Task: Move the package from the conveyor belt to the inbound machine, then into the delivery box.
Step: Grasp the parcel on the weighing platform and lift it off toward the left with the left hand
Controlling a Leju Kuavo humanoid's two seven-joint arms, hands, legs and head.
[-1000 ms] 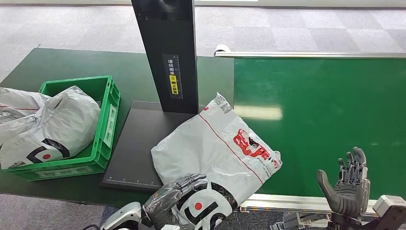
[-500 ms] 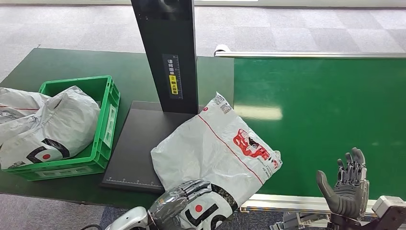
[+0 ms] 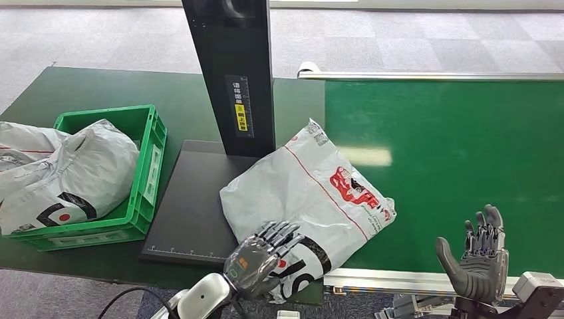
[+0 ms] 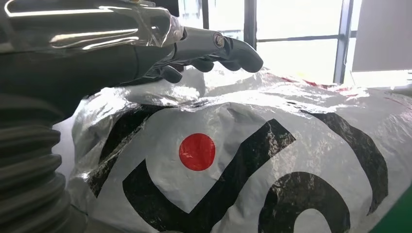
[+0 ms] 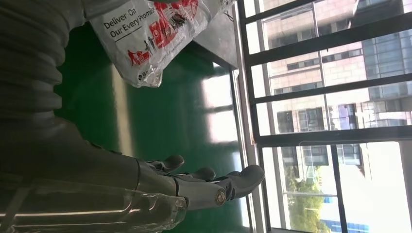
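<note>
A grey-white plastic package (image 3: 312,193) with red print and a black logo lies flat, half on the black base plate (image 3: 193,199) of the inbound machine (image 3: 233,73) and half on the green conveyor belt (image 3: 452,146). My left hand (image 3: 261,258) rests on top of its near corner, over the black logo, fingers stretched forward. The left wrist view shows the fingers (image 4: 228,48) lying along the crinkled package (image 4: 243,160). My right hand (image 3: 477,262) stands upright and open at the belt's near edge, apart from the package (image 5: 145,34), holding nothing (image 5: 194,187).
A green crate (image 3: 149,159) stands left of the base plate on the dark green table, holding other grey mailer bags (image 3: 73,173) that spill over its left side. The machine's black column rises behind the package. The belt's metal rail (image 3: 399,279) runs along the near edge.
The package has slid away from me and slightly right. My left hand has moved forward from its near edge onto its top. The right hand has barely moved.
</note>
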